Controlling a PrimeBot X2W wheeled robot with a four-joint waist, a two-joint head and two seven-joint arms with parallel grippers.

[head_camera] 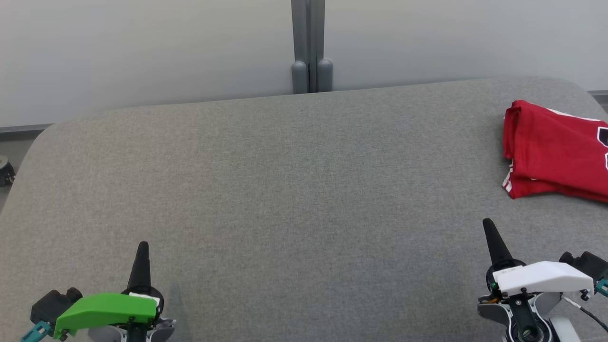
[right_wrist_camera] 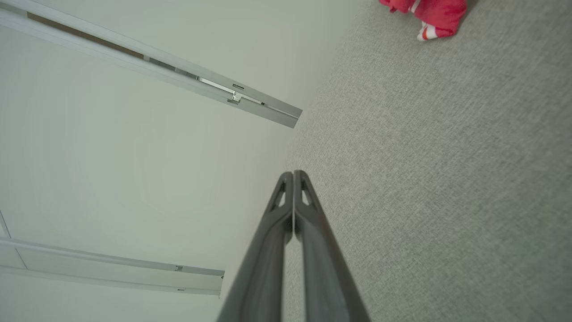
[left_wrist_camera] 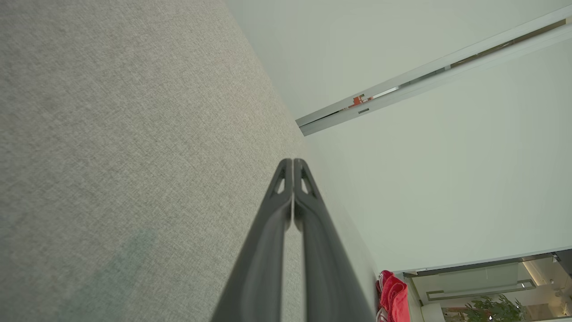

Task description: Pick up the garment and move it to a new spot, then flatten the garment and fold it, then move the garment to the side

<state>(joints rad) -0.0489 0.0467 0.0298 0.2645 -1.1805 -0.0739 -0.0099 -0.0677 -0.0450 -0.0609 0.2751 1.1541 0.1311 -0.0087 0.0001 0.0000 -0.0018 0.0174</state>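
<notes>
A red garment (head_camera: 553, 152) with white trim lies folded at the far right of the grey padded table (head_camera: 285, 190), running off the head view's right edge. A corner of it appears as the garment (right_wrist_camera: 429, 13) in the right wrist view and as the garment (left_wrist_camera: 393, 297) in the left wrist view. My left gripper (head_camera: 142, 249) stands shut and empty at the lower left, far from the cloth. At the lower right my right gripper (head_camera: 488, 227) is shut with nothing in it, a short way in front of the garment. Both pairs of fingers press together, as shown by the left gripper (left_wrist_camera: 292, 162) and right gripper (right_wrist_camera: 293, 173).
A pale wall with a grey vertical post (head_camera: 311, 47) rises behind the table's far edge. The table's rounded corners drop off at the left and right. A small dark object (head_camera: 5, 172) sits on the floor past the left edge.
</notes>
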